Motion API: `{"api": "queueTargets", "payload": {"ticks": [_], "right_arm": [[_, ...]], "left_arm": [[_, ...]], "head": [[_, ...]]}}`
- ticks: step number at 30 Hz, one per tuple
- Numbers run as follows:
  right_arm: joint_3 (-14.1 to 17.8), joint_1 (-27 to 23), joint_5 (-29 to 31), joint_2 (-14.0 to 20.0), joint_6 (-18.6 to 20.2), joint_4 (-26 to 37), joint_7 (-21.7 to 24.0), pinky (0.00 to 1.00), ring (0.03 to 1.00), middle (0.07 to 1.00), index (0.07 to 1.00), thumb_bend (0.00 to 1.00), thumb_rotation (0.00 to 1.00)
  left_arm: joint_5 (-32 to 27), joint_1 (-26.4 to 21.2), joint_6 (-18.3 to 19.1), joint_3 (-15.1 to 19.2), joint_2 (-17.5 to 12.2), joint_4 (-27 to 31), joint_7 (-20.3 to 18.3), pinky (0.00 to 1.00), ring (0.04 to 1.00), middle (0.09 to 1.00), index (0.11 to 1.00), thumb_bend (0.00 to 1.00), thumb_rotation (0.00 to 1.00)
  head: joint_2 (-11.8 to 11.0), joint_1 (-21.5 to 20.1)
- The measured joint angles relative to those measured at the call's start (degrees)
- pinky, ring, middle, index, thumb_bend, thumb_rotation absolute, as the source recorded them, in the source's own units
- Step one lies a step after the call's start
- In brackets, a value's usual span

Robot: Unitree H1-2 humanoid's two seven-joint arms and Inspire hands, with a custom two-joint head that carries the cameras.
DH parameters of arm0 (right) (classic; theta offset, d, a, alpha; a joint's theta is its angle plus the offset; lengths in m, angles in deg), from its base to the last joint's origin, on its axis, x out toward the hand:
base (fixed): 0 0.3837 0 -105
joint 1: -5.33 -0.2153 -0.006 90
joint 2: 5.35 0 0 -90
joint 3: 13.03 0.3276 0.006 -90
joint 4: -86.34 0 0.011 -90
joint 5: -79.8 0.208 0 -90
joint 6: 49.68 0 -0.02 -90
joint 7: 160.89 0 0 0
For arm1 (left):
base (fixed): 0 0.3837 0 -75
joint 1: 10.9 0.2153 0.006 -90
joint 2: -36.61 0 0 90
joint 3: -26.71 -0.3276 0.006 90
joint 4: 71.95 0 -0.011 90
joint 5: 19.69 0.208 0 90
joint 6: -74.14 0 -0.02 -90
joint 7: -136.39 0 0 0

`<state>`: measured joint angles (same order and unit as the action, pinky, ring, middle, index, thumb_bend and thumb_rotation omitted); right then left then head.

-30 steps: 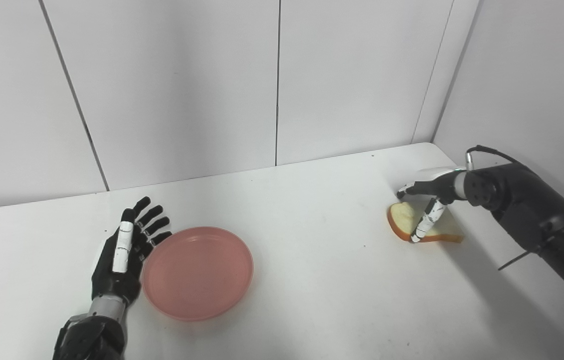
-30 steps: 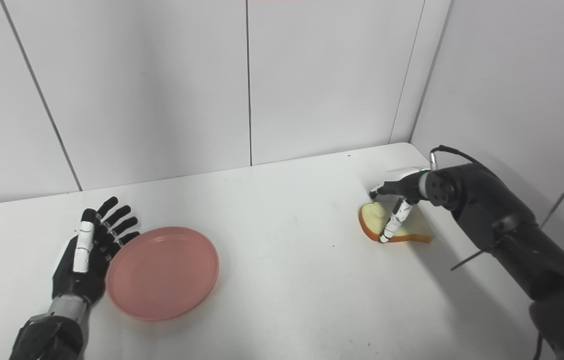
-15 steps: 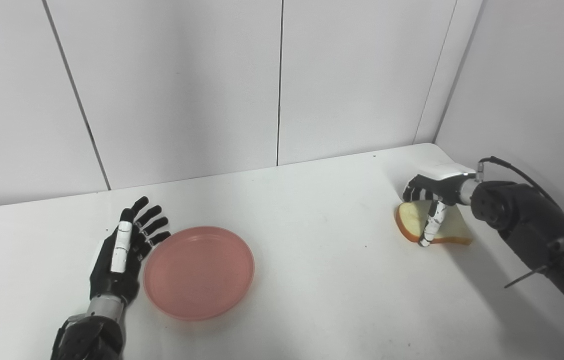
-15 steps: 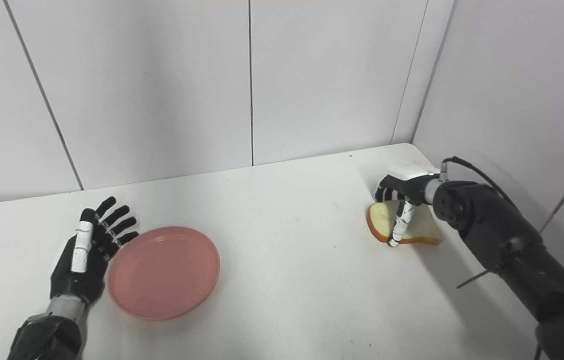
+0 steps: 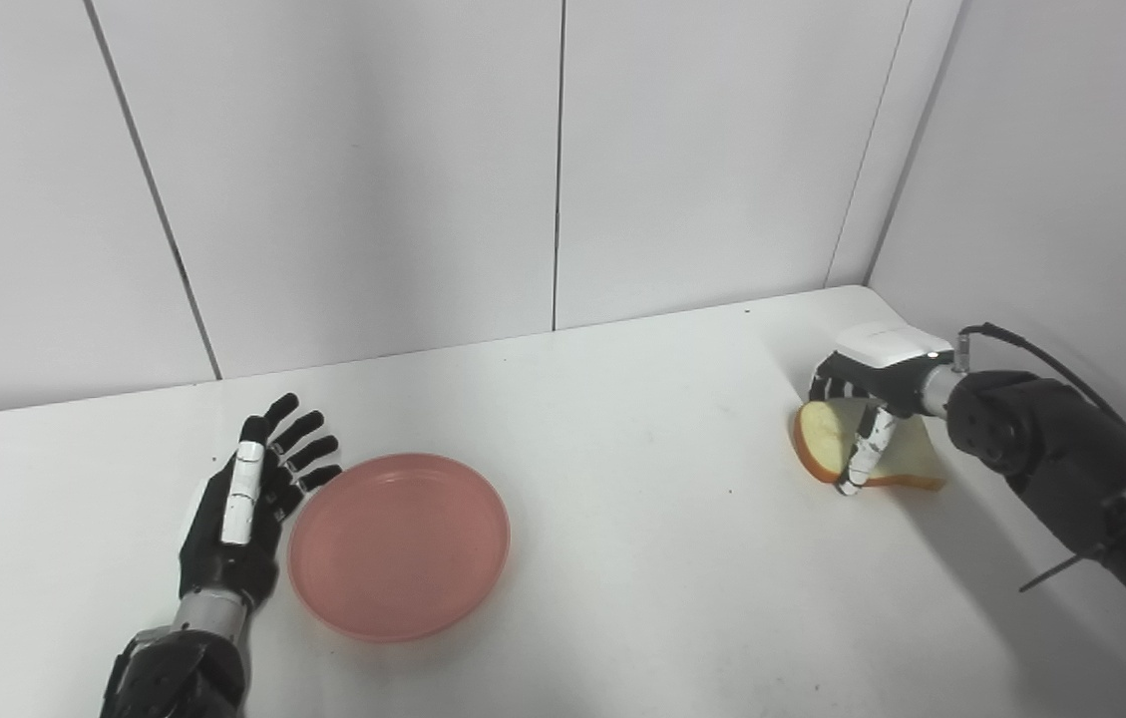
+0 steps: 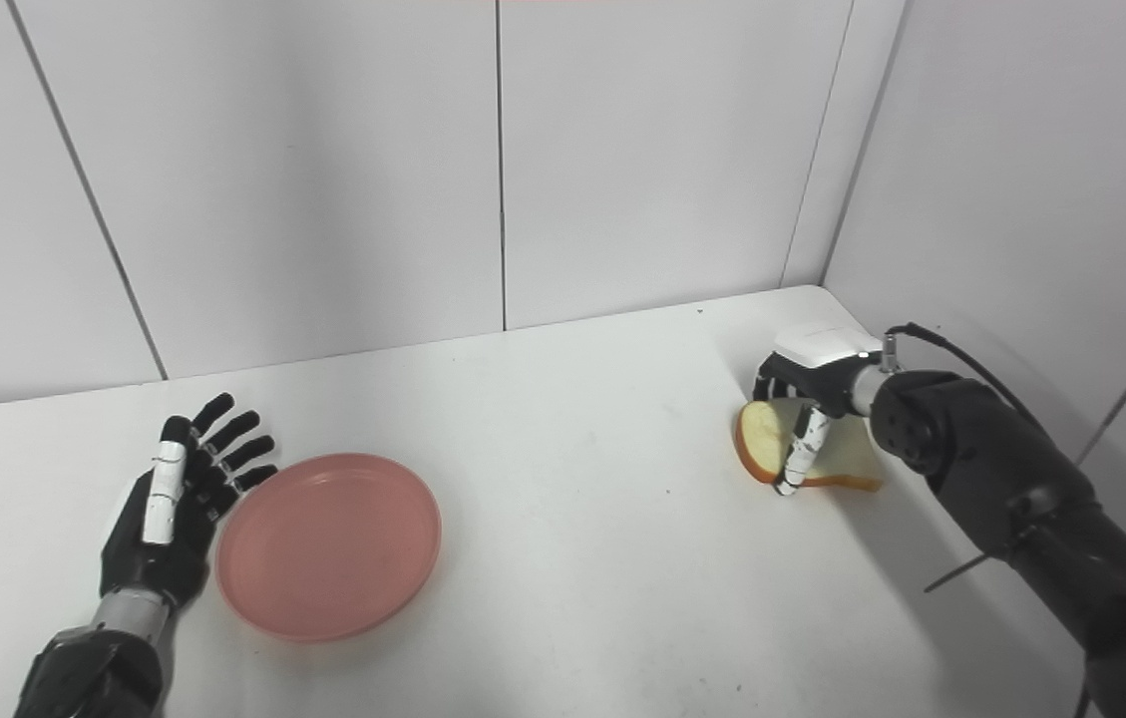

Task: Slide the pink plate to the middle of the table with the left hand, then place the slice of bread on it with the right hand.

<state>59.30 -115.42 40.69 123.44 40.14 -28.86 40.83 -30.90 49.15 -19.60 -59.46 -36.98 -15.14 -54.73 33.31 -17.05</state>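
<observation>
The pink plate (image 5: 399, 544) lies flat on the white table (image 5: 622, 429), left of the middle. My left hand (image 5: 245, 509) rests open beside the plate's left rim, fingers straight and spread, pointing away from me. At the far right lies the slice of bread (image 5: 825, 442), its rounded crust end turned left and slightly raised. My right hand (image 5: 870, 384) is closed over it: the fingers curl down behind its far edge and the thumb (image 6: 800, 449) reaches down across its near edge to the table.
White wall panels close off the back of the table and its right side, close behind the bread. The right forearm (image 5: 1071, 464) and its cable stretch along the table's right edge.
The right hand has rolled over and lowered onto the bread, its fingers curling in, and the slice has shifted slightly right. The left hand and plate have stayed put; the camera moved a little.
</observation>
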Motion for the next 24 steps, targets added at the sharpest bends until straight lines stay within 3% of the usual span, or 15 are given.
{"api": "queueTargets", "payload": {"ticks": [3,7,12,19,24], "right_arm": [[0.01,0.28,-0.07,0.20,0.01,2.16,1.53,0.51,0.576,0.635,0.632,0.98,0.23],[0.01,0.45,0.22,0.20,-0.37,4.37,3.56,0.45,0.524,0.604,0.622,1.00,0.22],[0.05,-0.36,1.01,-0.02,-0.38,10.12,8.63,0.46,0.540,0.623,0.640,1.00,0.20],[0.35,-7.36,0.86,-1.73,-0.13,20.56,14.98,0.42,0.514,0.624,0.633,0.98,0.13],[-0.55,-10.72,0.23,-4.65,-0.14,22.35,18.65,0.46,0.558,0.655,0.648,0.96,0.17]], "left_arm": [[0.01,0.00,0.00,-0.03,-0.01,-0.08,0.00,0.66,0.746,0.821,0.842,0.82,0.81],[0.04,-0.04,0.00,-0.04,-0.01,-0.23,0.11,0.65,0.744,0.816,0.843,0.81,0.82],[0.05,-0.05,-0.01,-0.11,0.07,-0.25,0.15,0.65,0.739,0.811,0.848,0.81,0.82],[0.35,-0.15,-0.01,-0.41,1.22,-0.11,1.41,0.65,0.726,0.810,0.847,0.82,0.82],[1.26,-0.06,-0.01,-1.21,1.96,0.11,2.06,0.68,0.726,0.821,0.849,0.81,0.83]], "head": [[0.00,0.09],[-0.09,0.35],[-0.26,0.88],[-0.26,2.90],[-0.17,6.07]]}}
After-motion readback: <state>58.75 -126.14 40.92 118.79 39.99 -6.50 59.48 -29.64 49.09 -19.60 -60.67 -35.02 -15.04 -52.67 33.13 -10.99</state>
